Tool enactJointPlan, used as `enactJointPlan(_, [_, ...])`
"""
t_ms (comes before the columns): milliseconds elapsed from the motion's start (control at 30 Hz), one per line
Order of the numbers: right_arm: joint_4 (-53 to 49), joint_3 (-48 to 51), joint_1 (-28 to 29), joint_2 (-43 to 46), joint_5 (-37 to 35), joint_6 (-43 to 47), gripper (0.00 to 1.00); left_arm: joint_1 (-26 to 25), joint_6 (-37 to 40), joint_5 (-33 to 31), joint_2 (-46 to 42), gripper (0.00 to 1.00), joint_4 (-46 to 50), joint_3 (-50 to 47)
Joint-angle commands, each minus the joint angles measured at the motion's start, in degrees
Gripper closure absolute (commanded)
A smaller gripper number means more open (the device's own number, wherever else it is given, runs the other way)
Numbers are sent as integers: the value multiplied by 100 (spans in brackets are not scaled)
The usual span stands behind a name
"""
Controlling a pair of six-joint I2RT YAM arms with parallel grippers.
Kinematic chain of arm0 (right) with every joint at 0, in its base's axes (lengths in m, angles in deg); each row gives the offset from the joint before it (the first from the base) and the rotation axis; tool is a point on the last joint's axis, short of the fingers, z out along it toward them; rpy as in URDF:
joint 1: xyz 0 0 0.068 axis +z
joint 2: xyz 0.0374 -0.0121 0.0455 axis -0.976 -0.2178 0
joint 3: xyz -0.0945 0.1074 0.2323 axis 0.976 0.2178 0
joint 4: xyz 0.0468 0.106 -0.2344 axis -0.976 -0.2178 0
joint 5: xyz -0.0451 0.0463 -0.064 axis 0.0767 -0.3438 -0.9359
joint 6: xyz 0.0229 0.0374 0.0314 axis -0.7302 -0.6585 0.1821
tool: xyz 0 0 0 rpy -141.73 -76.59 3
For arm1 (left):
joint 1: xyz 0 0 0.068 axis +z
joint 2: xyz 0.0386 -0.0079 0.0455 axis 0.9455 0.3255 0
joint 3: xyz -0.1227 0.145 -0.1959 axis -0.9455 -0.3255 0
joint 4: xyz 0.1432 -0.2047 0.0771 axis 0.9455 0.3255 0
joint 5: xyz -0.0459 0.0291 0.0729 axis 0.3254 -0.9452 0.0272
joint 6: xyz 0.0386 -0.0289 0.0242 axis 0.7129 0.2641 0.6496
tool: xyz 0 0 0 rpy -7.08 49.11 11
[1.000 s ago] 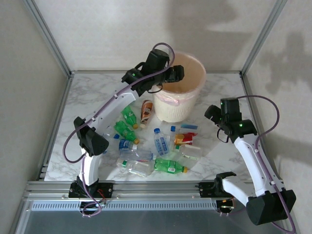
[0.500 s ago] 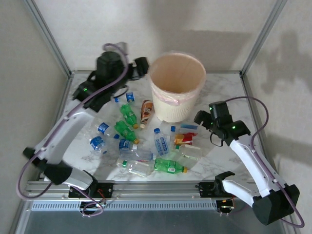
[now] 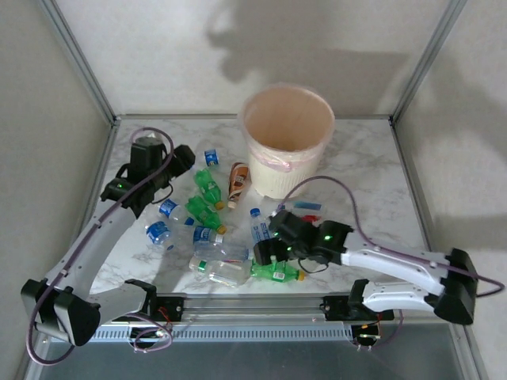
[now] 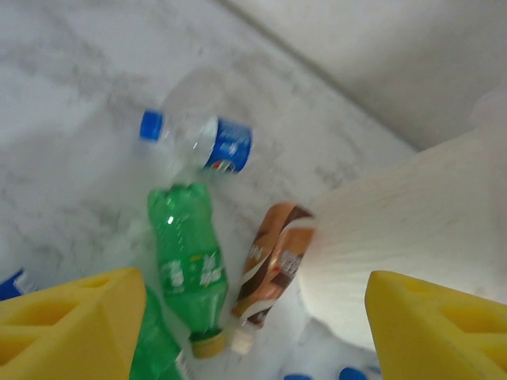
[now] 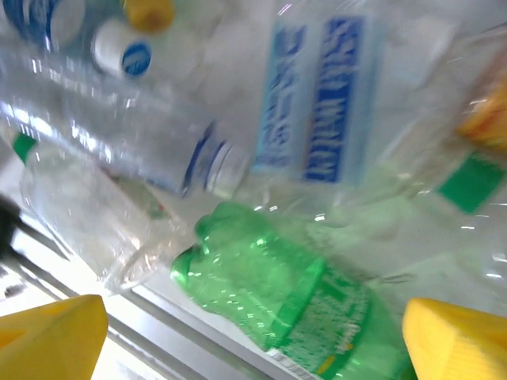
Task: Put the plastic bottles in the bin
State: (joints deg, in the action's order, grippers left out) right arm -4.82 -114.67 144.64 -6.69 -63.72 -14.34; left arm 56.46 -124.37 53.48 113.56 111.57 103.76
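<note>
Currently a pick-up step, judged early in the task: the bottles (image 3: 260, 228) lie scattered on the table (image 3: 364, 158) in front of and left of the bin (image 3: 289, 174); what the top view gives of the bin's inside looks bare.

Right gripper (image 3: 264, 252): low over the near heap, jaws wide apart, gripping nothing; in its wrist view the near green bottle (image 5: 293, 301) lies on its side between and below the pads (image 5: 47, 336); a crushed clear bottle (image 5: 87, 214) is just beside it; both are close to the front rail (image 3: 253, 305).

Judgement: the crushed clear bottle left of the green one is the target. The next move calls for descending until the pads straddle its body, closing across the width, then lifting high enough to clear the bin's rim. The thin wall will likely buckle under the squeeze, and neighbours crowd it, so one may be dragged along.

Left gripper (image 3: 182, 158): over the far left of the table, jaws apart, empty. Below it lie a far green bottle (image 4: 186, 265), a brown bottle (image 4: 277, 265) alongside and just beside the bin, and a blue-label bottle (image 4: 206, 138) further back; which one it is meant for, cannot tell.

Surface: white marble-pattern table, flat; round bottles may roll or slide on it.

Room: plain pale walls (image 3: 198, 55) on three sides; metal posts (image 3: 79, 63) at the corners; arm shadows on the back wall.
</note>
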Motion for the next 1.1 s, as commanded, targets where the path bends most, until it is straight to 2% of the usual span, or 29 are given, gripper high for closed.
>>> enactJointPlan(0, [69, -503, 362, -750, -251, 480, 5, 38, -330, 219, -206, 28, -357, -279])
enactJointPlan(133, [423, -1193, 490, -1612, -168, 1253, 7, 57, -415, 23, -151, 29, -352, -437])
enactJointPlan(300, [319, -1855, 673, -2310, 250, 1970, 10, 268, -644, -97, -261, 30, -255, -774])
enactJointPlan(433, [494, -1842, 844, -2537, 611, 2014, 13, 434, -755, 21, -400, 32, -286, -1049])
enactJointPlan(633, [604, -1836, 1071, -2819, 701, 2035, 12, 444, -955, 20, -797, 33, -470, -1500])
enactJointPlan(1067, [319, -2157, 1121, -3549, 437, 2343, 11, 444, -846, 21, -722, 32, -398, -1666])
